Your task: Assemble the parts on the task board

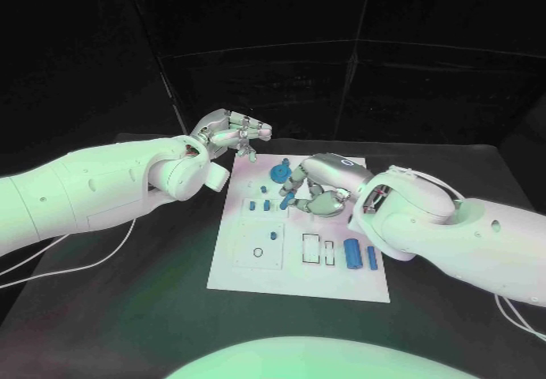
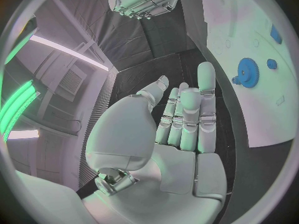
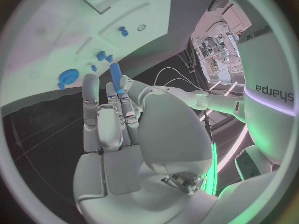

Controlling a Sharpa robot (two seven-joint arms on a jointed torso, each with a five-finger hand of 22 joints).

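The white task board [image 1: 298, 272] lies in the middle of the black table. My right hand [image 1: 316, 188] hovers over the board's far half and pinches a slim blue peg [image 1: 289, 195] between thumb and fingers; the right wrist view shows this peg [image 3: 116, 74] standing up from the fingertips of the hand [image 3: 118, 119]. A blue gear [image 1: 281, 170] sits on the board just beyond that hand. My left hand [image 1: 233, 130] hangs off the board's far left corner with its fingers [image 2: 187, 109] stretched out and nothing in them.
Two blue cylinders [image 1: 353, 253] lie side by side near the board's front right. Small blue pegs [image 1: 259, 205] stand mid-board, left of my right hand, and another blue piece [image 1: 275, 234] sits nearer me. White cables [image 1: 69, 260] trail over the table at the left.
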